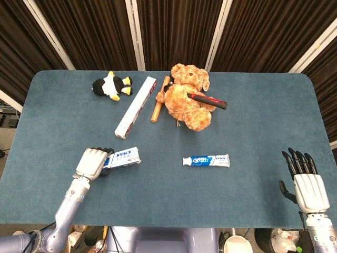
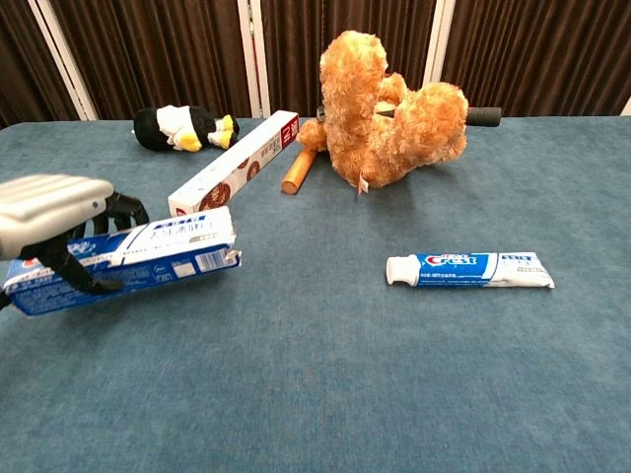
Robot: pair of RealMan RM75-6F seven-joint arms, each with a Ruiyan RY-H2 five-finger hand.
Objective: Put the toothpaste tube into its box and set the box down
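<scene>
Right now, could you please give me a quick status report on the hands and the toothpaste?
Left hand grips toothpaste box, lifted off table. Right hand open, idle. Toothpaste tube flat on table, untouched. Nothing between box and tube.

table (image 1: pixel 263 137): blue-green carpet-like cover, rounded far corners | backdrop: dark brown pleated curtains (image 1: pixel 174 31) behind table, crossed by slanted white strips (image 1: pixel 218 34) | light: even, soft shadows | floor: cluttered, indistinct under near edge

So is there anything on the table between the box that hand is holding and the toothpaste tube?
Nothing: in both views only bare blue tabletop separates the blue cardboard toothpaste box from the blue-and-white toothpaste tube.
</scene>
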